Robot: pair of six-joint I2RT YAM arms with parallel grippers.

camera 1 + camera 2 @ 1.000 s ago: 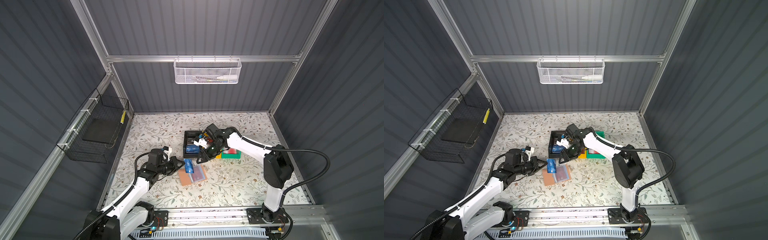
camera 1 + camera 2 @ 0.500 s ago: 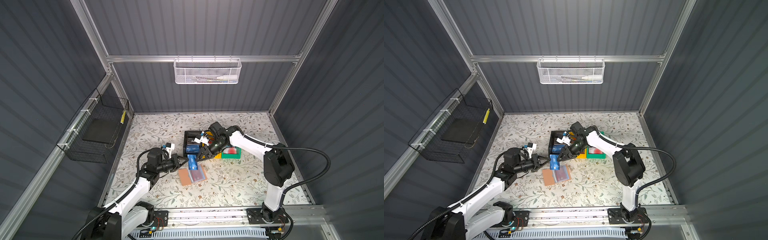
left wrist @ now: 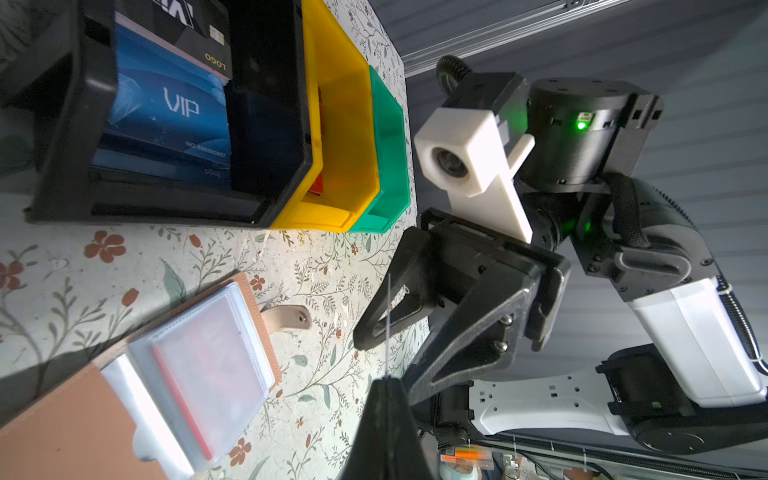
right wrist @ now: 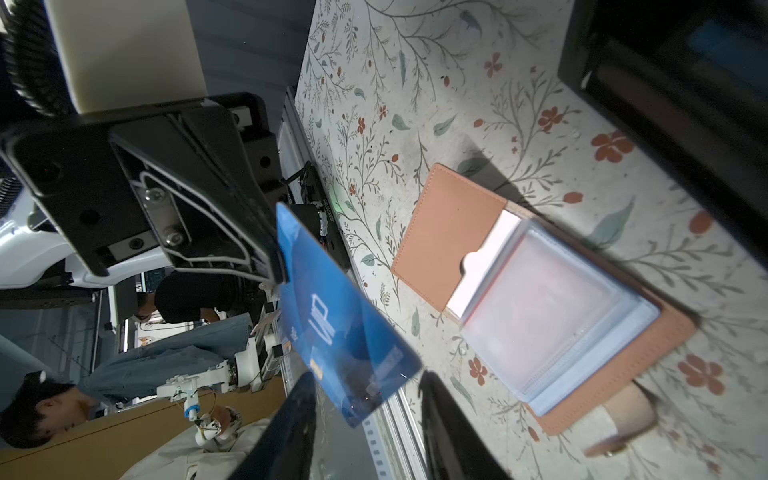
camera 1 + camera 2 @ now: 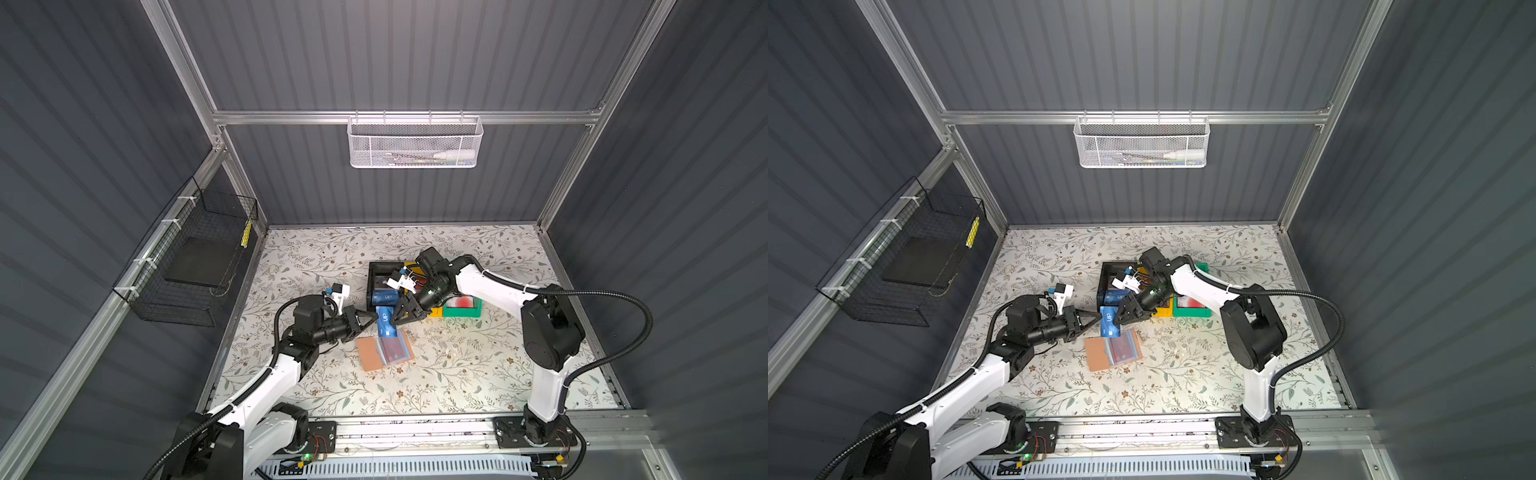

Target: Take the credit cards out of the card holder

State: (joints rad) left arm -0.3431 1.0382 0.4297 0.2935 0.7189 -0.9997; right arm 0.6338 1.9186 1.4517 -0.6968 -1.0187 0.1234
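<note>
My left gripper [image 5: 374,319] is shut on one edge of a blue credit card [image 5: 385,323] with white lettering and holds it just above the table. My right gripper [image 5: 401,318] faces it from the other side. In the right wrist view its jaws stand apart on either side of the card's [image 4: 332,316] free corner, and I see no contact. The tan card holder [image 5: 370,353] lies open on the table just in front of them. A red card [image 4: 548,307] shows through its clear sleeves. Both top views show the two grippers meeting at the card [image 5: 1109,322].
Behind the grippers stands a black bin [image 5: 371,286] holding a blue VIP card [image 3: 174,108] and a dark card. A yellow bin [image 3: 345,124] and a green bin [image 5: 463,305] stand beside it. The holder's strap [image 3: 291,318] lies on the floral mat.
The left gripper has carried the blue card up from the holder towards the black bin. The right gripper has stayed nearly in place, and its jaws have narrowed.
</note>
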